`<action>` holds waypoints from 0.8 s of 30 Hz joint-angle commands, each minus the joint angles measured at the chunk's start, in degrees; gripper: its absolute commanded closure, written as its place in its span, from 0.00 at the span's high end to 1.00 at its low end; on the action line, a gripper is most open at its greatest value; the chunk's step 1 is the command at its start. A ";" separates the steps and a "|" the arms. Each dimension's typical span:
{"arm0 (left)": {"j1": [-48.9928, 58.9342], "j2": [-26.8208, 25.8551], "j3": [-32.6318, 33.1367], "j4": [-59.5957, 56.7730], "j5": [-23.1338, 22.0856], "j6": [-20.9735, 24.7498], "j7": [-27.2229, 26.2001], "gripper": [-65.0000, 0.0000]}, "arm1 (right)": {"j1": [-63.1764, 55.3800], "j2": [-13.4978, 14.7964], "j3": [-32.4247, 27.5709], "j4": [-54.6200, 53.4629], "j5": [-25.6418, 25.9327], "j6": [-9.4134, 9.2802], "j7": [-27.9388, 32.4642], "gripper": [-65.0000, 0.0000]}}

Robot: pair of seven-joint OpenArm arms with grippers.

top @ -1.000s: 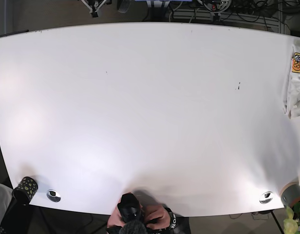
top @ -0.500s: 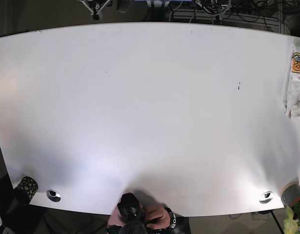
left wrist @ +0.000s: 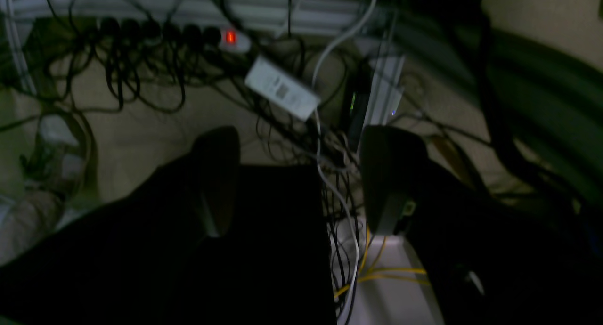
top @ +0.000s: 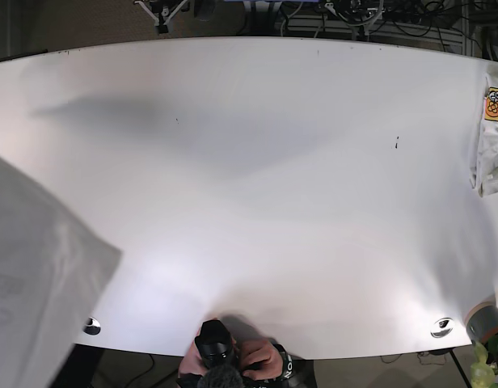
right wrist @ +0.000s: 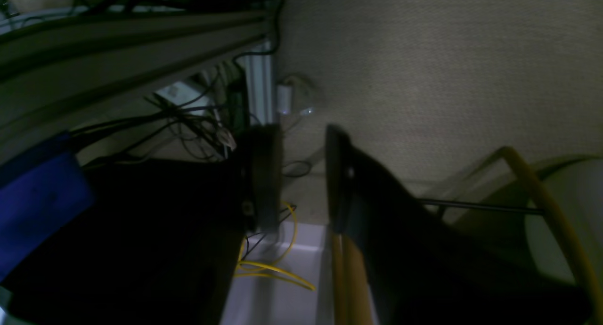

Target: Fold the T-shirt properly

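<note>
Wide white table (top: 257,202), flat and smooth, with most of its top bare. Over the table's near corner, on the base view's left side, a large pale grey-white cloth (top: 39,283), blurred and hanging past the table edge; probably the T-shirt to fold. Likely light, soft and limp, with no stiffness, so sagging wherever unsupported and sliding easily on the smooth top. Best taken by pinching at two spread points on a hem or at the shoulders, but seams impossible to make out in the blur.

At the table's far right edge, a small folded white cloth with an orange patch (top: 493,137), well apart from the big cloth. Between the two, plenty of open room for spreading and dragging; care needed only near the table's front edge, beside the person holding a black camera (top: 233,356).

Left gripper (left wrist: 301,141) partly open, grasping nothing, above floor cables beyond the table. Right gripper (right wrist: 299,136) parted narrowly, also empty, above carpet.
</note>
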 commanded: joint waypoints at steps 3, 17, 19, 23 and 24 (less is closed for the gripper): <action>0.31 -0.43 0.11 -0.04 0.26 -0.12 -0.45 0.56 | -0.47 0.26 0.01 0.08 0.21 0.29 0.38 0.23; 1.36 0.80 -0.06 0.05 0.00 -0.21 -0.45 0.57 | -0.64 0.18 0.28 0.08 0.74 0.20 0.38 0.23; 1.89 0.89 -0.06 0.05 0.00 -0.21 -0.45 0.57 | -0.82 0.18 0.28 0.08 0.74 0.55 0.38 0.23; 2.59 0.98 0.02 0.13 0.09 -0.21 -0.62 0.57 | -2.23 0.62 0.28 0.35 0.56 0.82 0.38 0.23; 2.77 1.06 0.02 0.13 0.17 -0.21 -0.62 0.57 | -2.32 0.62 0.28 0.35 0.30 0.90 0.38 0.23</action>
